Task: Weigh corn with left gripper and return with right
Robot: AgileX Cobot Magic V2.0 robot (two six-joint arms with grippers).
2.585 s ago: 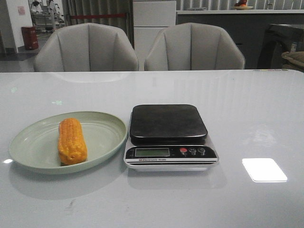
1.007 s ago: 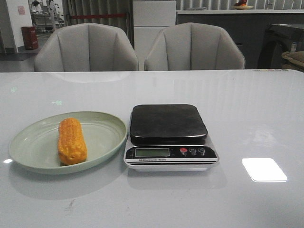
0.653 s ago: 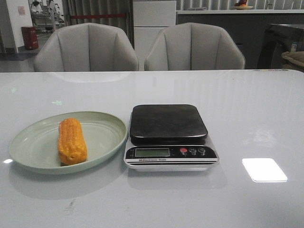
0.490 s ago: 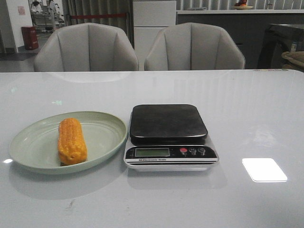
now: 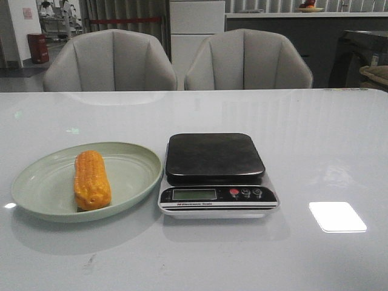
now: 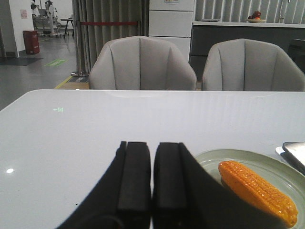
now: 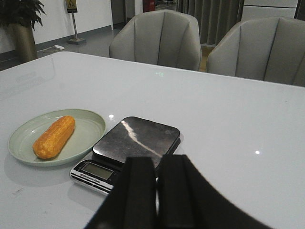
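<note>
The orange-yellow corn (image 5: pixel 91 180) lies lengthwise on the pale green plate (image 5: pixel 42 188) at the left of the table. It also shows in the left wrist view (image 6: pixel 257 190) and the right wrist view (image 7: pixel 54 136). The scale (image 5: pixel 215 173), with a dark pan and a grey display, stands just right of the plate, its pan bare. My left gripper (image 6: pixel 151 176) is shut and empty, short of the plate. My right gripper (image 7: pixel 157 191) is shut and empty, on the near side of the scale (image 7: pixel 128 145). Neither gripper shows in the front view.
Two grey chairs (image 5: pixel 109 60) stand behind the far edge of the white table (image 5: pixel 315 145). A bright patch of reflected light (image 5: pixel 337 216) lies on the table to the right of the scale.
</note>
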